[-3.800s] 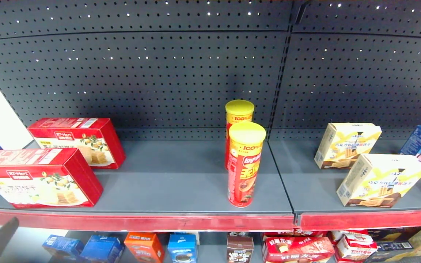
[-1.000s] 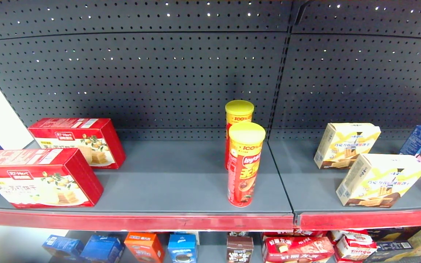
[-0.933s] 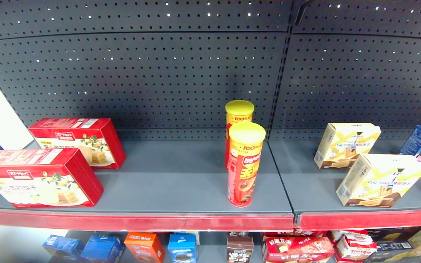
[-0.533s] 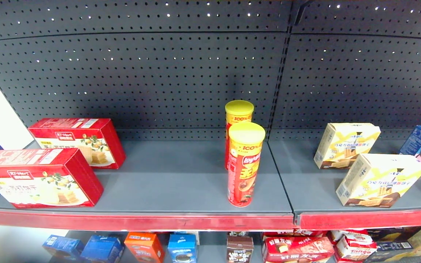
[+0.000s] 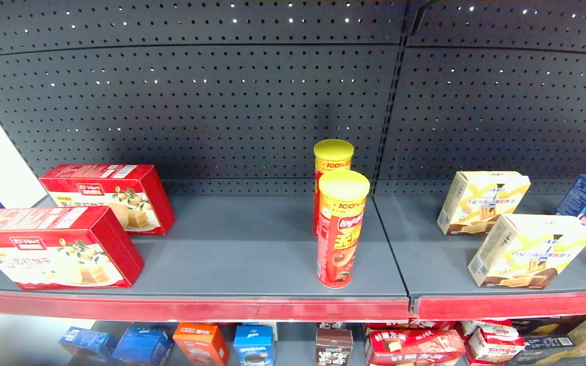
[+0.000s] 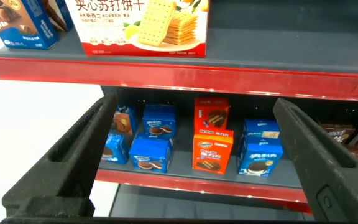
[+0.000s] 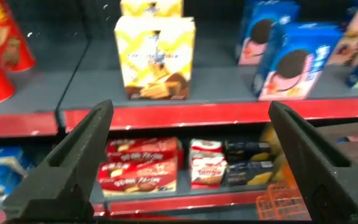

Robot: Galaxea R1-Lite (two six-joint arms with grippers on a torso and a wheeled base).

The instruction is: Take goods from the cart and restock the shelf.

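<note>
The shelf (image 5: 252, 254) carries two red biscuit boxes (image 5: 56, 246) at its left, two chip cans (image 5: 341, 229) one behind the other near the middle, and yellow wafer boxes (image 5: 527, 249) to the right; bare board lies between boxes and cans. The left tool (image 6: 194, 168) hangs wide open, holding nothing, facing an orange box (image 6: 212, 149) on the lower tier. The right tool (image 7: 191, 162) is likewise spread open before the red shelf edge (image 7: 185, 115).

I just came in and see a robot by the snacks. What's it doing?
The robot's job is restocking this shelf. Its left gripper and right gripper are both open and empty in front of it. Two chip cans stand in the middle, with red boxes to the left and yellow boxes to the right.
</note>
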